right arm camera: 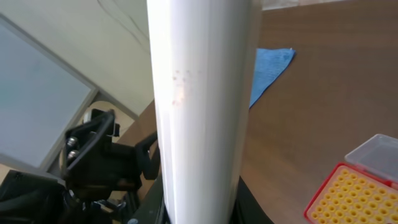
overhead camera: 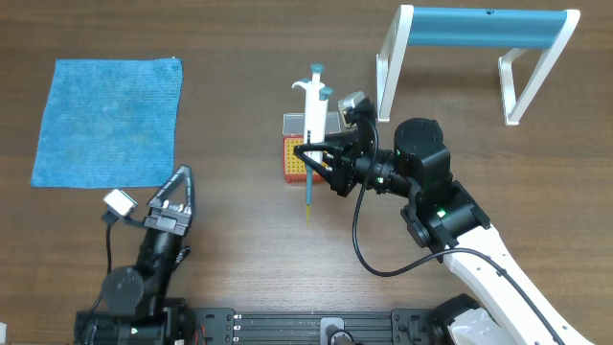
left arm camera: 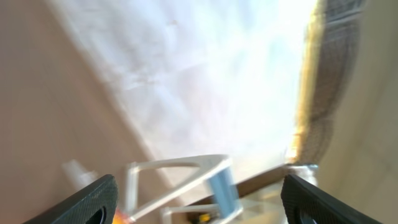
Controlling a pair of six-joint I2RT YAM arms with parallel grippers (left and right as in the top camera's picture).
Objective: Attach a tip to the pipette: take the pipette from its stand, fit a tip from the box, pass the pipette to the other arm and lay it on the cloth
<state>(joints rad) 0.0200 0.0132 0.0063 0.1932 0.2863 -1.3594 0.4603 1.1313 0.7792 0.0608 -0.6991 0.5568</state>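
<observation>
Top view showed the right arm reaching up from its base at the lower right and bending across toward the middle of the surface [overhead camera: 239, 240]. Its wrist was turned sideways, so the right gripper [overhead camera: 311, 156] pointed toward the left of the picture. Its fingers were pinching the pipette [overhead camera: 312, 115] around the white body, below the blue-capped head. The pipette was lifted over the red and yellow tip box [overhead camera: 292, 165], with its slim lower end pointing toward the arm bases. In the right wrist view the white barrel [right arm camera: 202, 112] stood upright between that arm's fingers. The tip box [right arm camera: 348, 196] and its clear lid [right arm camera: 376, 155] lay to one side of it.

The left arm sat folded close to its base at the lower left, with its forearm raised. The left gripper [overhead camera: 184, 175] hung near the lower right corner of the blue cloth [overhead camera: 105, 120]. Its fingers [left arm camera: 93, 202] were spread wide and held nothing.

The cloth lay flat at the upper left, well apart from the pipette. The white stand with its blue bar [overhead camera: 479, 29] stood at the upper right, just beside the right gripper's wrist.
</observation>
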